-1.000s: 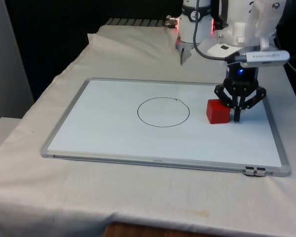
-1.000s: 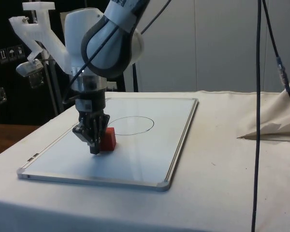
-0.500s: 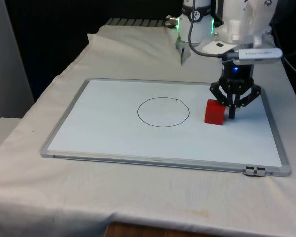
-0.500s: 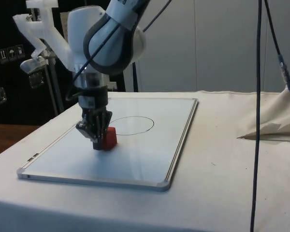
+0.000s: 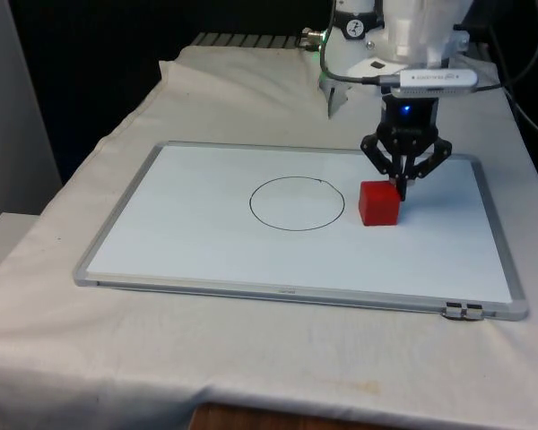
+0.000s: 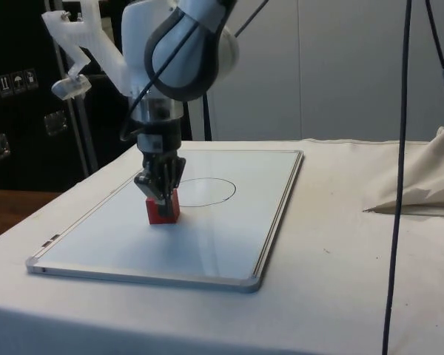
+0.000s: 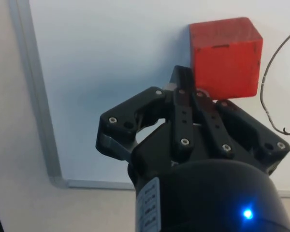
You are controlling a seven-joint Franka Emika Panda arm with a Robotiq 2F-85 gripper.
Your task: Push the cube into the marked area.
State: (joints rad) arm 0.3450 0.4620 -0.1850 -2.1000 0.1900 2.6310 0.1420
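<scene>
A red cube (image 5: 378, 202) rests on the whiteboard (image 5: 206, 242), just off the front view's right side of the drawn circle (image 5: 297, 203). My black gripper (image 5: 402, 185) is shut with nothing in it, its tips pointing down at the board. The tips press against the cube's far right corner. In the side view the cube (image 6: 163, 207) sits right under the gripper (image 6: 163, 197), beside the circle (image 6: 201, 190). From the wrist, the cube (image 7: 226, 55) lies just past the closed fingertips (image 7: 181, 77), with the circle's line (image 7: 275, 72) beyond it.
The whiteboard has a metal frame with a clip (image 5: 464, 311) on its near edge. A thick black cable (image 6: 397, 170) hangs down at the side view's right. Crumpled cloth (image 6: 422, 185) lies on the table beyond the board.
The gripper has moved towards the front view's left and slightly away, pushing the cube closer to the circle. The fingers stay shut.
</scene>
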